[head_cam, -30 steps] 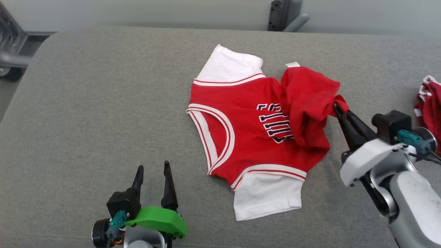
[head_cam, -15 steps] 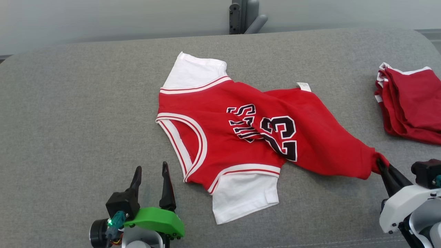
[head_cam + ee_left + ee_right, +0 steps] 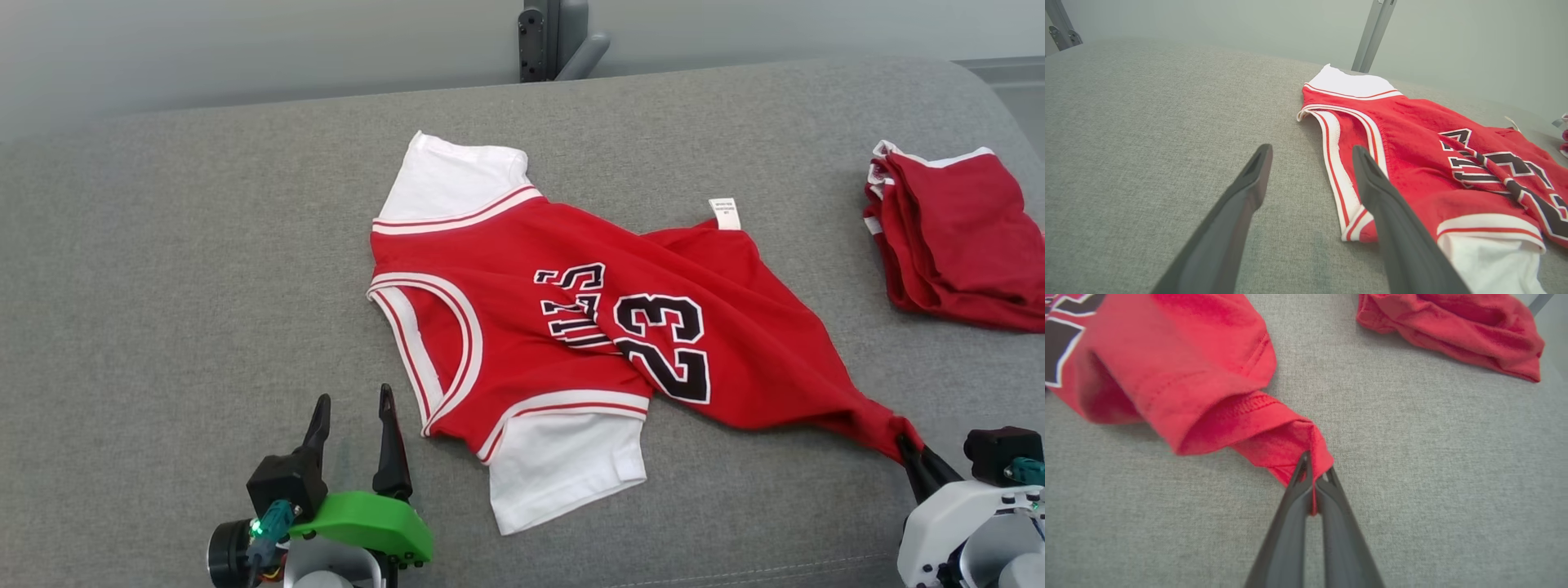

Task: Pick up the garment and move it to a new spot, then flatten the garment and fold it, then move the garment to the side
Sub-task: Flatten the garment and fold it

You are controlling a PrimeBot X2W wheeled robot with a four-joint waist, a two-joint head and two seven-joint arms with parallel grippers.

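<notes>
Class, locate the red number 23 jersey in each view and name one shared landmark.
Head view: jersey at centre, stretching lower right to the right end effector.
Left wrist view: right half, beside the open left end effector.
Right wrist view: upper left, corner pinched at centre.
Shared landmark: the grey cushion.

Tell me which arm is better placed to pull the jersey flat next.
Right, I'd say. The right gripper is shut on a bottom corner of the jersey and can pull it taut at once. The left gripper is open, holds nothing, and sits beside the neckline.
</notes>
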